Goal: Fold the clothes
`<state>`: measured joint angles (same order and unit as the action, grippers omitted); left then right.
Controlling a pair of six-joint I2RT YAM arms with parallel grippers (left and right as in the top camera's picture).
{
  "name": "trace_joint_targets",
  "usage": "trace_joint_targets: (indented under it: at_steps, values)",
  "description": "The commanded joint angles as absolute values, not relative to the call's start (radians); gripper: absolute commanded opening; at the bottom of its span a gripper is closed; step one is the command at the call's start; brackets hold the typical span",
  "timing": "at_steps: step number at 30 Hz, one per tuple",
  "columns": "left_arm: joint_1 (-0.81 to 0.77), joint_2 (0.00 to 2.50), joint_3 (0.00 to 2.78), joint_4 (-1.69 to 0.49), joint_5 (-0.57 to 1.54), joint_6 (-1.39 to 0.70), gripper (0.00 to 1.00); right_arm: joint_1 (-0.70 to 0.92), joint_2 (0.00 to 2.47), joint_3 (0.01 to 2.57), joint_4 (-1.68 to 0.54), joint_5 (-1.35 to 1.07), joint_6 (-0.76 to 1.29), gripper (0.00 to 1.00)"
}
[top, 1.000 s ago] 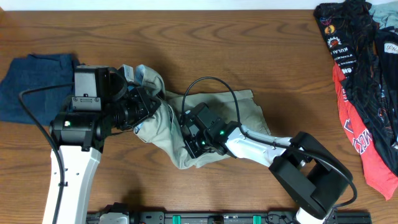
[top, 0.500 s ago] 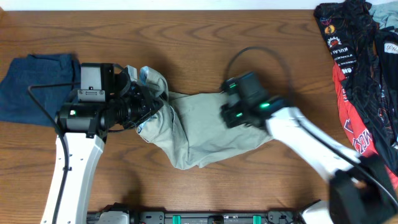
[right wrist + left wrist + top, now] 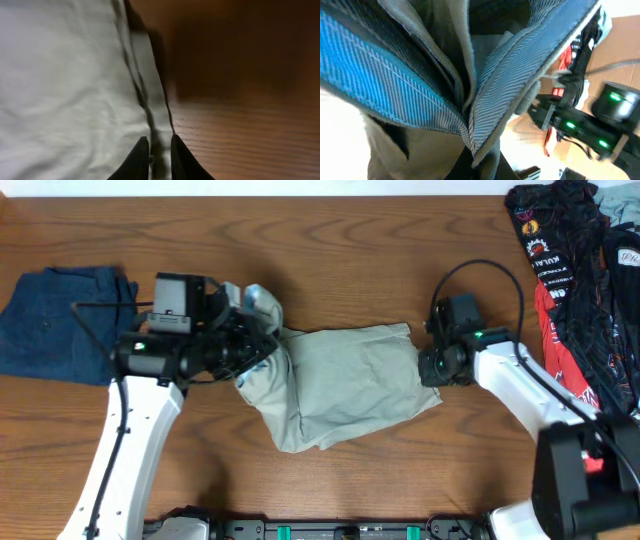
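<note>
left claw lost inside the bunched trousers; right wrist view blurred; printed garments run off the edge.

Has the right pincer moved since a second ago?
Yes. The right pincer swept right, from the middle of the khaki-tan cotton trousers to their right edge, nearer the black-and-red garments.
</note>
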<state>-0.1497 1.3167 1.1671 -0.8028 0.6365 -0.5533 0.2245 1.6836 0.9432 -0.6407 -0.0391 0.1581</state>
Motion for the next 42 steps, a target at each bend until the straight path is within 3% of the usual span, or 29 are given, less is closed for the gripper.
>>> trace_joint_targets:
  at_steps: [1, 17, 18, 20, 22, 27, 32, 36, 42]
  values:
    - [-0.201, 1.338, 1.19, -0.767, 0.654, -0.59, 0.06, 0.223, 1.723, 0.908, -0.624, -0.037, 0.151, 0.15]
    - [-0.525, 1.575, 1.19, -0.436, 0.609, -0.848, 0.07, 0.344, 1.78, 0.873, -0.616, -0.138, 0.205, 0.12]
    - [-0.54, 1.592, 1.19, -0.417, 0.609, -0.849, 0.14, 0.347, 1.78, 0.873, -0.617, -0.129, 0.205, 0.12]
    - [-0.557, 1.611, 1.19, -0.397, 0.609, -0.848, 0.41, 0.346, 1.779, 0.873, -0.626, -0.095, 0.206, 0.15]
    - [-0.559, 1.614, 1.19, -0.398, 0.609, -0.846, 0.55, 0.334, 1.779, 0.882, -0.661, -0.04, 0.229, 0.21]
    - [-0.501, 1.596, 1.19, -0.429, 0.609, -0.731, 0.6, 0.243, 1.771, 0.952, -0.82, 0.13, 0.329, 0.24]
    - [-0.4, 1.594, 1.19, -0.565, 0.513, -0.625, 0.6, 0.151, 1.731, 1.05, -0.925, 0.147, 0.328, 0.25]
    - [-0.33, 1.594, 1.19, -0.675, 0.275, -0.621, 0.72, 0.133, 1.658, 1.109, -0.931, -0.078, 0.188, 0.26]
    - [-0.266, 1.598, 1.19, -0.645, 0.13, -0.617, 0.92, 0.181, 1.568, 1.115, -0.87, -0.571, -0.025, 0.28]
